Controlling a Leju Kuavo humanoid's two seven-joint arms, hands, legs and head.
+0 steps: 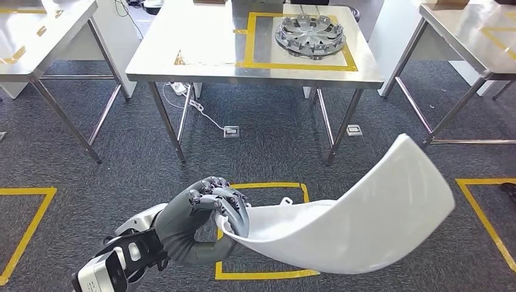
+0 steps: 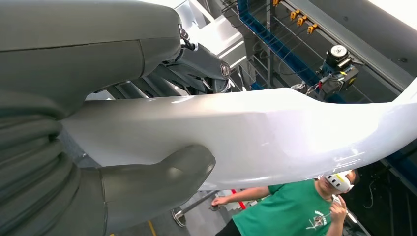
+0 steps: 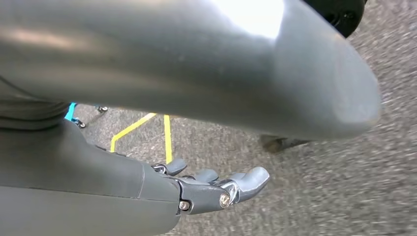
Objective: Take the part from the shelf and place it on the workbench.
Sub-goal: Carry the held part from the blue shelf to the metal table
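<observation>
White curved panel (image 1: 359, 225), the part for this task, is hanging in the air over the grey carpet, well short of the steel workbench (image 1: 201, 67) ahead. Going left to right in the head view, the left hand (image 1: 213, 210) is clenching the panel's near end, fingers wrapped over its top edge; the left wrist view is showing the thumb (image 2: 162, 177) pressing on the panel's face. From that grip the panel's long axis is running rightward and rising, its far tip pointing up toward the right and its hollow side facing up. On the workbench a grey ribbed wheel-like part (image 1: 310, 33) is sitting inside a yellow taped square (image 1: 298, 64), on the bench's right half. The right hand (image 3: 216, 189) is hanging over the carpet, fingers loosely extended and grasping nothing. Judging from this, the risk lies in the one-ended hold: the long unsupported stretch could lever the panel out of the fingers, or its raised tip could be striking the table edge or the wheel-like part while approaching.
</observation>
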